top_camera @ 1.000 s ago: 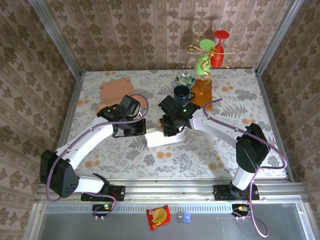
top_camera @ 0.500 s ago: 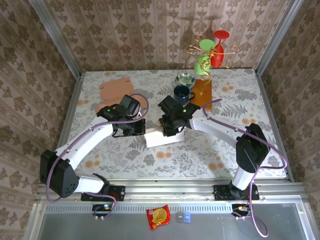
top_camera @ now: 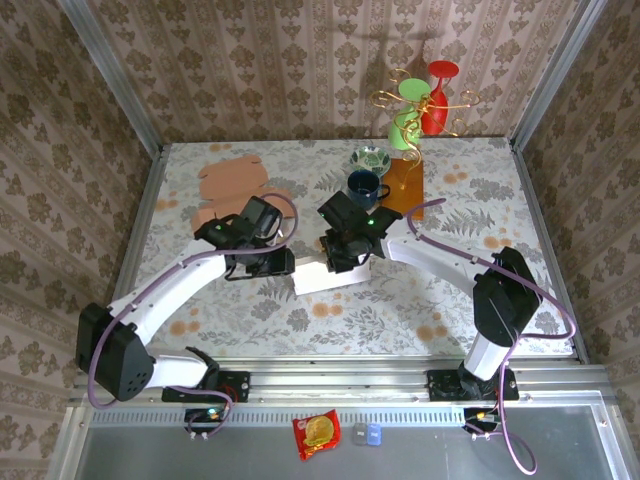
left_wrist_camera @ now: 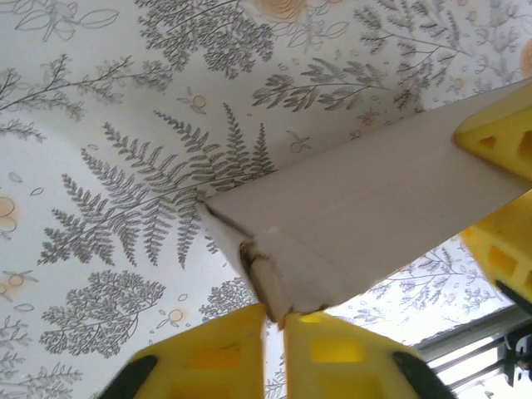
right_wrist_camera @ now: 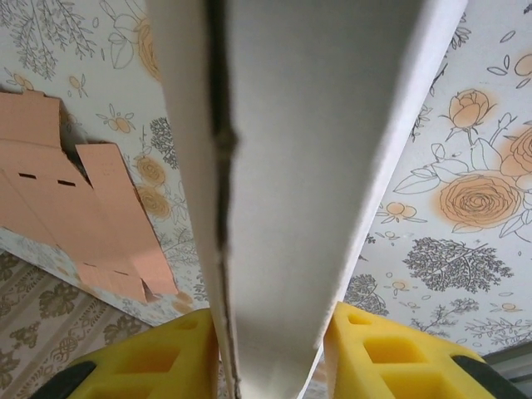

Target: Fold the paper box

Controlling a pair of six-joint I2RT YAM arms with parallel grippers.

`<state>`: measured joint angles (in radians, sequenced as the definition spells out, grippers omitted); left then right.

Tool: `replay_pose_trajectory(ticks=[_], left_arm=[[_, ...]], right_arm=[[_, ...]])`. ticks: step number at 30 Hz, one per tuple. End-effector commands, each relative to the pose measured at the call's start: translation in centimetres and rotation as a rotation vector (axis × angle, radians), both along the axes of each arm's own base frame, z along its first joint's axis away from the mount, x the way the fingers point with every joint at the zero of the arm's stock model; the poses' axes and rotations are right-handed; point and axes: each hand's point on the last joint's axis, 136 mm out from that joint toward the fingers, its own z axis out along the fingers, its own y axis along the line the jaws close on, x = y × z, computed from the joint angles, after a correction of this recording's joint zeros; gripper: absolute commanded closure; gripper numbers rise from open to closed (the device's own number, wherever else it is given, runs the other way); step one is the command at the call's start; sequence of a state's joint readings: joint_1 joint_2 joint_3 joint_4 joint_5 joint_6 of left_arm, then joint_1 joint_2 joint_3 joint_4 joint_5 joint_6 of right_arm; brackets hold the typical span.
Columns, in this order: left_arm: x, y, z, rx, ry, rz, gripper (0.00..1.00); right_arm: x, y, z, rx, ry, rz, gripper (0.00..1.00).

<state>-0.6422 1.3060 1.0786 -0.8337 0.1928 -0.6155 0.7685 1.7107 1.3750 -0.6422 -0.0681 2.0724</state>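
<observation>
The white paper box (top_camera: 325, 277) is held up above mid-table, partly folded. My right gripper (top_camera: 345, 262) comes at it from behind and is shut on it. In the right wrist view the box (right_wrist_camera: 307, 166) fills the space between both yellow fingers, and my right gripper (right_wrist_camera: 270, 349) presses its two faces. My left gripper (top_camera: 283, 263) is at the box's left end. In the left wrist view its jaws stand a narrow slit apart, and my left gripper (left_wrist_camera: 275, 320) has the box's frayed corner (left_wrist_camera: 278, 274) just at its fingertips. The right gripper's yellow fingers (left_wrist_camera: 499, 141) show at the box's far end.
A flat pink cardboard cut-out (top_camera: 225, 185) lies at the back left. A dark cup (top_camera: 363, 184), a patterned bowl (top_camera: 371, 158) and an orange board (top_camera: 405, 180) stand behind the box, with a wire stand of coloured glasses (top_camera: 420, 100) beyond. A snack packet (top_camera: 316, 434) lies on the front ledge.
My left wrist has shifted slightly right, and its jaws have come a little apart. The right gripper and the box have hardly moved.
</observation>
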Motion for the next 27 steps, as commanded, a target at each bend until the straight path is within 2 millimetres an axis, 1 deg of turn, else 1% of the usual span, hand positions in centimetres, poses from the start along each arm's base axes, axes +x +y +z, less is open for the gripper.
replay_pose_trajectory(ticks=[1,2,6,10,14,16,18,20,25,27], left_arm=[[-0.4,0.0,1.7,-0.015,-0.023,0.029,0.59],[-0.5,-0.1,2.0,-0.027,-0.025,0.034,0.58],[-0.5,-0.5,3.8,-0.09,-0.068,0.08,0.56],[-0.3,0.4,5.3,-0.136,-0.111,0.184,0.55],[0.7,1.5,6.0,-0.208,-0.163,0.343,0.52],[1.5,1.5,5.7,-0.253,-0.148,0.399,0.52],[2.1,1.2,4.7,-0.288,-0.076,0.456,0.54],[2.4,0.6,3.8,-0.301,-0.029,0.463,0.55],[3.2,-0.4,3.3,-0.322,-0.027,0.454,0.55],[3.2,-1.1,2.8,-0.341,-0.001,0.43,0.57]], right_arm=[[-1.0,-2.5,-1.7,-0.083,0.06,-0.081,0.65],[-1.0,-2.6,-1.8,-0.083,0.059,-0.082,0.65],[-1.0,-2.6,-1.9,-0.082,0.058,-0.083,0.65],[-1.0,-2.5,-1.9,-0.081,0.057,-0.081,0.65],[-1.0,-2.5,-1.8,-0.076,0.055,-0.081,0.65],[-1.0,-2.6,-1.9,-0.079,0.055,-0.08,0.65],[-1.1,-2.6,-1.9,-0.079,0.055,-0.079,0.66],[-1.1,-2.6,-1.8,-0.077,0.052,-0.08,0.66],[-1.1,-2.6,-1.8,-0.075,0.051,-0.08,0.65],[-1.1,-2.6,-1.9,-0.076,0.053,-0.08,0.65]])
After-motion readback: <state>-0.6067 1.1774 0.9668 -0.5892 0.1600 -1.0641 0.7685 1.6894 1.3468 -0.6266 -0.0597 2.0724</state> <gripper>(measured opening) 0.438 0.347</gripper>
